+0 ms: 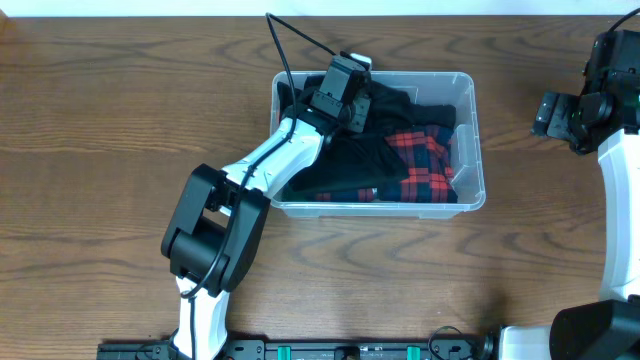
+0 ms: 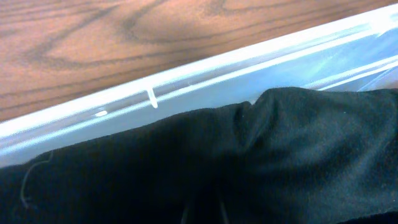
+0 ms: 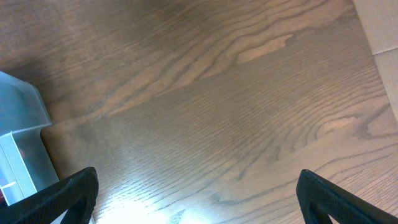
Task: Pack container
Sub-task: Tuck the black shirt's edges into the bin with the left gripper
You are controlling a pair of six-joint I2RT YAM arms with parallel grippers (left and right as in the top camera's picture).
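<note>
The clear plastic container [image 1: 479,150] stands at the middle of the table. It holds a black garment [image 1: 345,165] and a red and blue plaid garment [image 1: 420,160]. My left gripper [image 1: 345,100] reaches into the container's far left part and is down in the black garment [image 2: 280,155]. In the left wrist view its fingertips [image 2: 204,214] sit close together in the dark cloth, beside the container's wall [image 2: 186,78]. My right gripper [image 1: 548,112] is open and empty above bare table to the right of the container; its fingers [image 3: 199,199] are spread wide.
A corner of the container [image 3: 22,112] shows at the left of the right wrist view. A black cable [image 1: 295,40] runs from the left arm over the container's far rim. The wooden table [image 1: 100,120] surrounds the container.
</note>
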